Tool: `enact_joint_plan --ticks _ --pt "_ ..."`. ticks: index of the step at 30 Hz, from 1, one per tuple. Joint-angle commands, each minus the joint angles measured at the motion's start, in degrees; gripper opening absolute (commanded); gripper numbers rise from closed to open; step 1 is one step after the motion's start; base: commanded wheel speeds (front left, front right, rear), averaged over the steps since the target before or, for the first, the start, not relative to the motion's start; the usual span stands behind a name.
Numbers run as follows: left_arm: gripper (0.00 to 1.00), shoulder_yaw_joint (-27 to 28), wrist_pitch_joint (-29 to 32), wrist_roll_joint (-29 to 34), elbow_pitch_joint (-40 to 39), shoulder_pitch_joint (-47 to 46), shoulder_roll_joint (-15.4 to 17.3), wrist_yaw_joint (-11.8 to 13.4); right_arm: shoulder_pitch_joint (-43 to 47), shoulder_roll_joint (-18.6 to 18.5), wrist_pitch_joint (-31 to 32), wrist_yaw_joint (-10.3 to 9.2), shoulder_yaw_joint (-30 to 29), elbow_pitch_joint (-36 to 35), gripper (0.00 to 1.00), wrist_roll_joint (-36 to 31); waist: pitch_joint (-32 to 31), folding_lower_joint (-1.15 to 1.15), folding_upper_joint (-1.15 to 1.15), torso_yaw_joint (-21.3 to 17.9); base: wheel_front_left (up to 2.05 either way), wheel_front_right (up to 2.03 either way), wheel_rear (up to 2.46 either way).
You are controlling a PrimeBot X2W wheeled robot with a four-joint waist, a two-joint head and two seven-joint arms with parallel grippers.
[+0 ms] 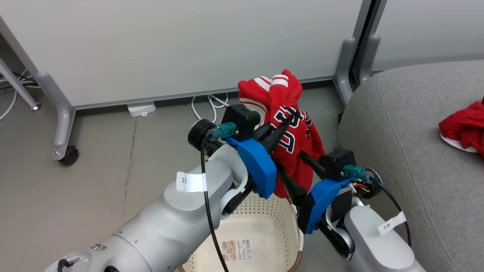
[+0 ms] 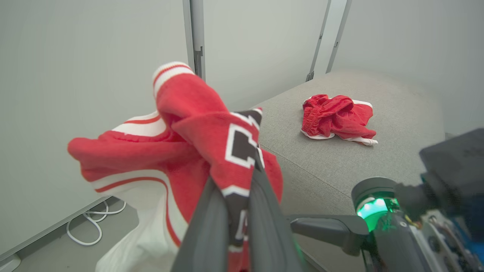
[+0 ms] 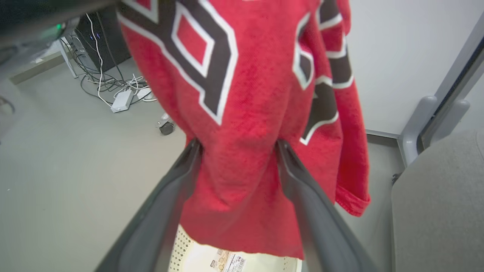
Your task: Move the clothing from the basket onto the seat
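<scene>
The red jersey [image 1: 291, 143] with black-and-white numerals hangs in the air above the cream basket [image 1: 280, 211]. My left gripper [image 1: 290, 112] is shut on its upper part, and in the left wrist view its fingers [image 2: 233, 177] pinch the cloth [image 2: 196, 151]. My right gripper [image 1: 291, 162] is lower down, its fingers spread, and the jersey [image 3: 242, 113] hangs between them [image 3: 239, 145]. The second red garment [image 1: 463, 128] lies crumpled on the grey seat [image 1: 397, 132] to the right, also seen from the left wrist [image 2: 336, 119].
A pale partition panel stands behind on wheeled feet, one caster [image 1: 68, 155] at left and a grey leg [image 1: 346, 68] beside the seat. White cables and an adaptor [image 1: 141, 109] lie at its base. The basket floor holds a paper label [image 1: 236, 251].
</scene>
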Motion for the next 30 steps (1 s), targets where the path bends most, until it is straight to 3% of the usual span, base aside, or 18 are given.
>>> enact_joint_plan --ticks 1,6,7,8,9,30 --pt "0.00 -0.1 -0.3 -0.1 -0.2 -0.7 0.0 -0.1 -1.2 0.0 -0.5 0.01 0.2 0.5 1.00 0.3 0.1 0.00 0.00 0.1 0.00 0.00 0.00" --pt "0.00 -0.2 -0.3 -0.4 -0.3 -0.7 -0.1 -0.1 -4.2 0.0 -2.1 0.01 2.1 5.1 1.00 1.8 0.1 0.00 0.00 0.3 0.00 0.00 0.00" --pt "0.00 -0.2 -0.3 -0.5 -0.2 -0.7 -0.1 -0.1 -4.8 0.0 -2.4 0.01 2.4 6.1 0.53 2.1 0.1 0.00 0.00 0.3 0.00 0.00 0.00" --pt "0.00 -0.2 -0.3 -0.4 -0.2 -0.7 -0.1 -0.1 -5.3 0.0 -2.6 0.01 2.7 6.9 0.22 2.3 0.1 0.00 0.00 0.3 0.00 0.00 0.00" --pt "0.00 -0.2 -0.3 -0.4 -0.1 -0.7 -0.1 -0.1 -5.8 0.0 -3.1 0.01 3.0 7.7 0.00 2.3 0.1 0.00 0.00 0.3 0.00 0.00 0.00" --pt "0.00 -0.8 -0.3 -1.3 1.2 1.1 -0.1 -0.1 -7.8 0.0 -8.9 0.01 6.9 15.4 0.00 7.0 -1.9 0.00 0.00 -1.3 0.00 0.00 0.00"
